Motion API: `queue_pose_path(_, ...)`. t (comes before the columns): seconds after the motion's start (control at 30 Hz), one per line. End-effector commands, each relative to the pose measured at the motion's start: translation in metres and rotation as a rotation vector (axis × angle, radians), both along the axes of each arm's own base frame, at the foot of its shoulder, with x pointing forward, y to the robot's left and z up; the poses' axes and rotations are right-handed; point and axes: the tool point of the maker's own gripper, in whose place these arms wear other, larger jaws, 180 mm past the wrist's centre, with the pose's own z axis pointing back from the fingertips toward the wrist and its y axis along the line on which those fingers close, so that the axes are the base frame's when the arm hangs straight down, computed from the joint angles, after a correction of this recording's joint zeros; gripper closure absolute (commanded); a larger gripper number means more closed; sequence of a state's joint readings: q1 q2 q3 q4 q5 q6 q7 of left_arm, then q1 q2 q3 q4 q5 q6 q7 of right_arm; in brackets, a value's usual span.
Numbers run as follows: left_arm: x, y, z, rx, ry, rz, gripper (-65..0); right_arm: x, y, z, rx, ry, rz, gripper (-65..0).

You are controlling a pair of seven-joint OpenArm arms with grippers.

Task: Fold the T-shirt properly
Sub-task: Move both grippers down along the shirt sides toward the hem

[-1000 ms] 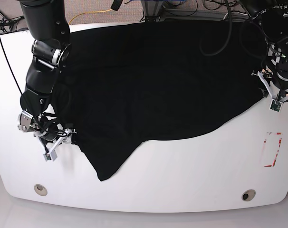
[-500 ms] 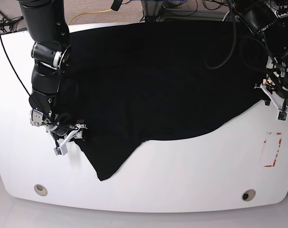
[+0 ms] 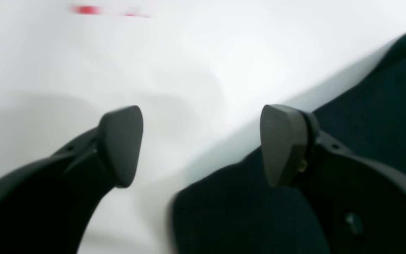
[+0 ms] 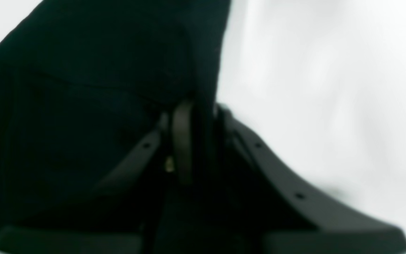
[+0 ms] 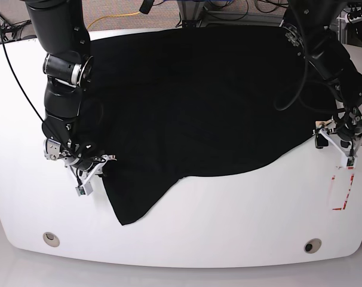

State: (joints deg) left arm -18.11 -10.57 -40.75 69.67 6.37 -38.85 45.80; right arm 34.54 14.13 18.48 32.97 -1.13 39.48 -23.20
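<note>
A black T-shirt (image 5: 193, 101) lay spread across the white desk (image 5: 229, 221), one pointed corner trailing toward the near edge. The right gripper (image 5: 91, 170) sat at the cloth's edge, the left gripper (image 5: 337, 140) at the opposite edge, a red-outlined marking (image 5: 341, 190) just below it.

White table (image 5: 229, 209), red-marked label (image 5: 341, 190), yellow cable (image 5: 112, 18).
</note>
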Motion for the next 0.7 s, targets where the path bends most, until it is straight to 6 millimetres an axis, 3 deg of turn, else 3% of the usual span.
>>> queue_pose_path(0.0, 0.010, 0.004, 0.009, -0.008, -0.033, 0.000, -48.8, 0.013, -0.005, 0.019, -0.010, -0.038, 0.005, -7.0)
queue_pose_path(0.13, 0.008, 0.002, 0.005, -0.014, -0.025, -0.002, -48.9, 0.013, -0.005, 0.018, -0.012, -0.036, 0.006, -7.0)
queue_pose_path(0.33, 0.005, -0.022, -0.009, 0.013, 0.063, -0.103, -46.7, 0.012, -0.005, 0.017, -0.012, -0.036, 0.006, -7.0)
queue_pose_path(0.4, 0.004, -0.027, -0.012, 0.019, 0.077, -0.122, -41.5, 0.012, -0.005, 0.017, -0.012, -0.036, 0.006, -7.0)
queue_pose_path(0.57, 0.006, -0.041, -0.017, 0.041, 0.105, -0.180, -20.4, 0.013, -0.005, 0.018, -0.011, -0.036, 0.005, -7.1)
queue_pose_path(0.67, -0.004, -0.048, -0.029, 0.048, 0.142, -0.210, -16.1, 0.013, -0.005, 0.018, -0.011, -0.036, 0.005, -7.1)
